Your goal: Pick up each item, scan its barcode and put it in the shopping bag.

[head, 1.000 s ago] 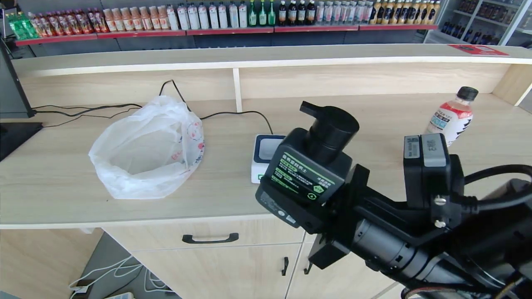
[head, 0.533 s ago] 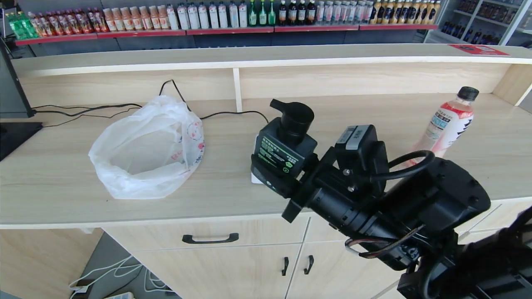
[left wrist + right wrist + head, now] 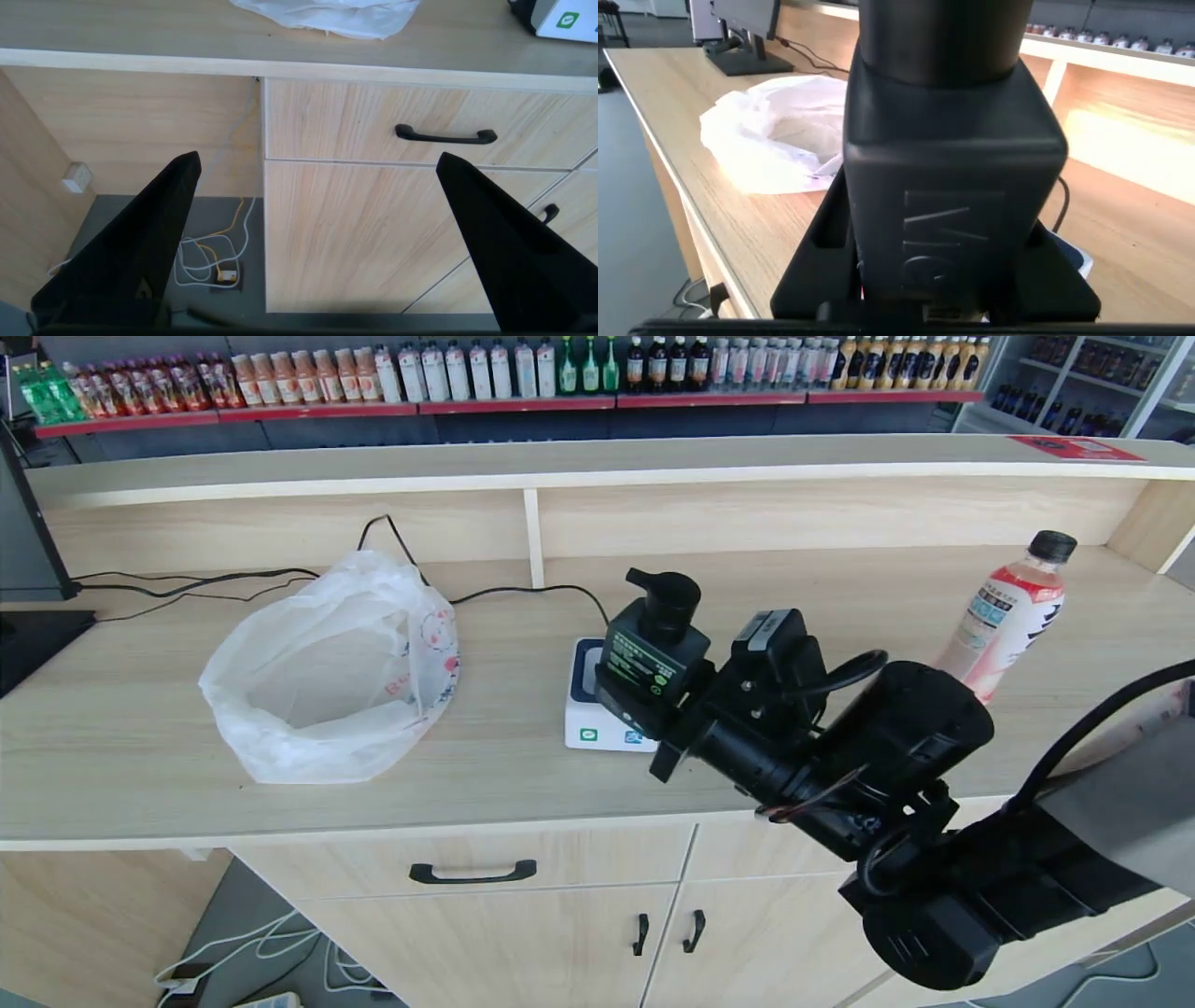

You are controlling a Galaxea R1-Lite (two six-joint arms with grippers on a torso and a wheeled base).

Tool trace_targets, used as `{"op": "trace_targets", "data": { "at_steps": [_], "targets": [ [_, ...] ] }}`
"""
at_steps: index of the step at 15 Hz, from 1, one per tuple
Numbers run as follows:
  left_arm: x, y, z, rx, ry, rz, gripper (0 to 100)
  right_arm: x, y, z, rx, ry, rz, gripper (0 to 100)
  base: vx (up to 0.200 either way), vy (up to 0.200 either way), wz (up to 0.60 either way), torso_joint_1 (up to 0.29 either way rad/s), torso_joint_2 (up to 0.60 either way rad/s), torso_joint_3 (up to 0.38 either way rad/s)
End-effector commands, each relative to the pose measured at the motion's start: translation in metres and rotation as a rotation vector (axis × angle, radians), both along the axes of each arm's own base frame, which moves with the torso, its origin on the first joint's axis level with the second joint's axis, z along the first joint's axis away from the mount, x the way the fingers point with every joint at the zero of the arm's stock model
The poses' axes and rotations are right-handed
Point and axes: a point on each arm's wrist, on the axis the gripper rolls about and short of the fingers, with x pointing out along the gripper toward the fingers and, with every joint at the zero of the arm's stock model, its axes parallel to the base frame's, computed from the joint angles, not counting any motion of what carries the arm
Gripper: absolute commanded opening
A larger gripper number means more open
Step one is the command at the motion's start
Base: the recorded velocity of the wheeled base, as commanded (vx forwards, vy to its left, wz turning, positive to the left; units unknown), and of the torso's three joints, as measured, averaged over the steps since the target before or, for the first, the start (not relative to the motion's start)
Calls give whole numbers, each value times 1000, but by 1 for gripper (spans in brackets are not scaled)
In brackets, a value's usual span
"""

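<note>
The right tool is clamped on the base of the black pump bottle, and we see it held tilted just above the white barcode scanner, green label facing up and pump head pointing away from us. Well to the left of the scanner, the white shopping bag sits on the bench with its mouth gaping open. Well to the right of the scanner stands the pink drink bottle, black cap on. A black cable runs back from the scanner toward the rear of the bench. Down lower than the scanner, in front of the cupboard, the left tool hangs with its fingers spread wide apart and nothing between them, facing the drawer with its black handle. From the right wrist we catch the pump bottle's dark body up close, with the bag on the bench beyond it.
</note>
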Motion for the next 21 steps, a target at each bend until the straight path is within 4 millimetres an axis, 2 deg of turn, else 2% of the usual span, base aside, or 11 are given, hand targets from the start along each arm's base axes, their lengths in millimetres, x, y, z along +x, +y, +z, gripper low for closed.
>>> {"op": "trace_targets", "data": {
  "at_steps": [1,3,6,12,14,18,21],
  "targets": [
    [0,0,0,0,1,0,100,13,-13,-3,-17,-6,-12,0,0,0,0,0,0,0],
    [0,0,0,0,1,0,100,16,-11,-7,-46,-22,70,0,0,0,0,0,0,0],
    [0,0,0,0,1,0,100,35,-6,-3,-68,-109,190,0,0,0,0,0,0,0],
    [0,0,0,0,1,0,100,34,-8,21,-26,-168,185,0,0,0,0,0,0,0],
    [0,0,0,0,1,0,100,40,-11,26,-19,-200,165,0,0,0,0,0,0,0],
    [0,0,0,2,1,0,100,53,-20,22,-27,-200,126,0,0,0,0,0,0,0],
    [0,0,-1,2,2,0,100,54,-23,22,-29,-197,119,0,0,0,0,0,0,0]
  ]
}}
